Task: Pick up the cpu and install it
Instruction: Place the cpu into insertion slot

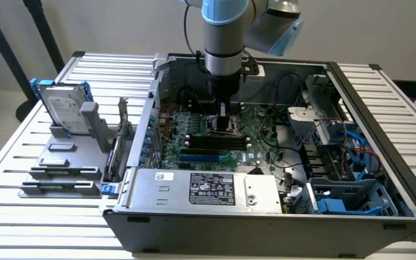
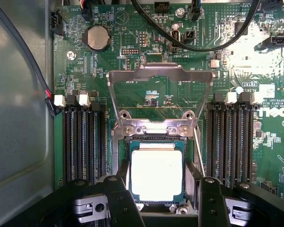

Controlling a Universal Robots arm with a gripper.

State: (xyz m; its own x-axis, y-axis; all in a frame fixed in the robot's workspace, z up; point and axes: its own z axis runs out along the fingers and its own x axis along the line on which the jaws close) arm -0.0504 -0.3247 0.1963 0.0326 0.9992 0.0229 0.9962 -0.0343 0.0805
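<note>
The two black fingers (image 2: 120,201) of the gripper (image 2: 162,182) stand spread apart, released and holding nothing. The cpu (image 2: 156,172) lies between them, a little beyond the tips. One finger overlaps a corner of the chip in the wrist view, and whether it touches there cannot be told. The other finger stands clear of the chip's edge, with a strip of the socket (image 2: 191,156) showing in between.

The cpu sits flat inside the socket, square to it. Its top is a pale, bright silver plate with rounded corners, and a thin dark green rim runs round it.

The metal clamp frame (image 2: 158,75) of the socket is swung open and lies back over the green motherboard (image 2: 270,137), hinged just beside the chip. Rows of black memory slots (image 2: 83,142) flank the socket on both sides. Further off are a round coin battery (image 2: 98,38) and black cables (image 2: 203,45).

In the exterior view the gripper (image 1: 221,122) reaches straight down into the open computer case (image 1: 266,227). A hard drive (image 1: 63,111) in a blue frame stands on the slatted table (image 1: 20,216), at the exterior view's left.
</note>
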